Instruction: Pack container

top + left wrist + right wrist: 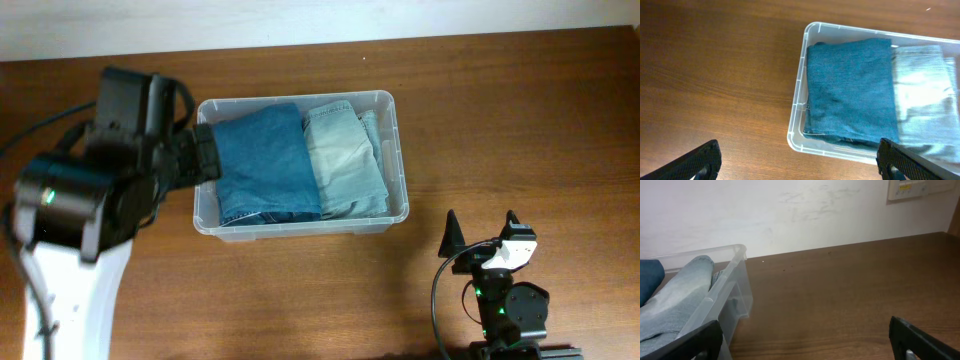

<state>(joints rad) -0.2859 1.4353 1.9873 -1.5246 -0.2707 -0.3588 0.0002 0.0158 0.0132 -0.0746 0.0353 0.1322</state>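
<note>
The clear plastic container [300, 228] stands at mid-table. Inside it lie folded dark blue jeans [265, 165] on the left and folded light blue jeans [345, 160] on the right. My left gripper [207, 152] hovers at the container's left wall, open and holding nothing. In the left wrist view its fingertips [700, 162] frame bare table and the container's near corner [799, 100], with the dark jeans [850, 90] and light jeans [925, 90] beyond. My right gripper [481, 222] rests open and empty near the front right. Its wrist view has the container's side [735, 280] and the light jeans [680, 295] to its left.
The table [520, 110] is brown wood. A white wall [800, 210] runs behind its far edge, with a white wall panel [910, 187] at upper right. The left arm's white and black body [75, 200] stands over the table's left side.
</note>
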